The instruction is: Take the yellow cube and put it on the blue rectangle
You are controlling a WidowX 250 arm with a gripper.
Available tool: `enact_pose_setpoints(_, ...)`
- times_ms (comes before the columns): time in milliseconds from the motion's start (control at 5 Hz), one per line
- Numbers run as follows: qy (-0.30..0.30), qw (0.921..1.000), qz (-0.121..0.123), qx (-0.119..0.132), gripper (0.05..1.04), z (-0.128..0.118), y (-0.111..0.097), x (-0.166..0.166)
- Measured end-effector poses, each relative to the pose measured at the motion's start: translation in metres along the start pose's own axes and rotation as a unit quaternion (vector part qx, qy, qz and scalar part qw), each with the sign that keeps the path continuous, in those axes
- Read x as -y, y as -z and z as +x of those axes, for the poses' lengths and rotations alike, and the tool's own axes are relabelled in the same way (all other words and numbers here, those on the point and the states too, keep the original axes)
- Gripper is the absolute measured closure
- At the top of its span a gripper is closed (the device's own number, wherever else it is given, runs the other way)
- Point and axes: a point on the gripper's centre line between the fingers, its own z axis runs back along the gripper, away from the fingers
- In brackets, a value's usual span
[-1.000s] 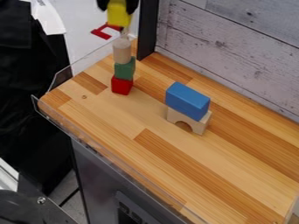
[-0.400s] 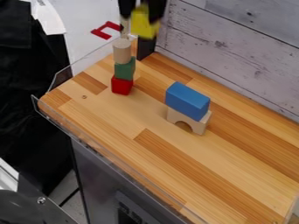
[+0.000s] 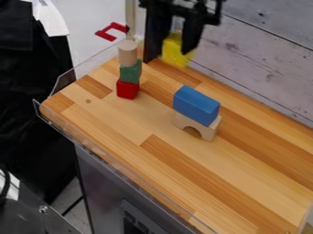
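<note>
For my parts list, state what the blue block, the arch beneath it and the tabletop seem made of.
Blue block: likely painted wood, its colour even and opaque, though plastic is possible.
Arch: probably bare wood, pale tan, with no visible paint.
Tabletop: wood, smooth-looking, shown by grained light and darker strips side by side.

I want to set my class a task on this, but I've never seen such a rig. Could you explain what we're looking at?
One fixed camera looks down at a slant. The machine is a black robot arm, coming in at the top edge. Its hand holds a yellow cube in the air between two fingers. On the wooden table stand two stacks: a red cube, green block and pale cylinder, bottom to top; and a blue block on a wooden arch. The yellow cube is meant for the blue block.
</note>
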Motion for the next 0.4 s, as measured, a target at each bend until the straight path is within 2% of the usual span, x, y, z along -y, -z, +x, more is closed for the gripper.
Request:
enact_pose_setpoints(200, 0.016, 0.9998, 0.009, -0.004, 0.551, 0.002, 0.008, 0.012)
enact_pose_setpoints(400, 0.032, 0.9992, 0.014, -0.022, 0.551, 0.006, 0.024, 0.022)
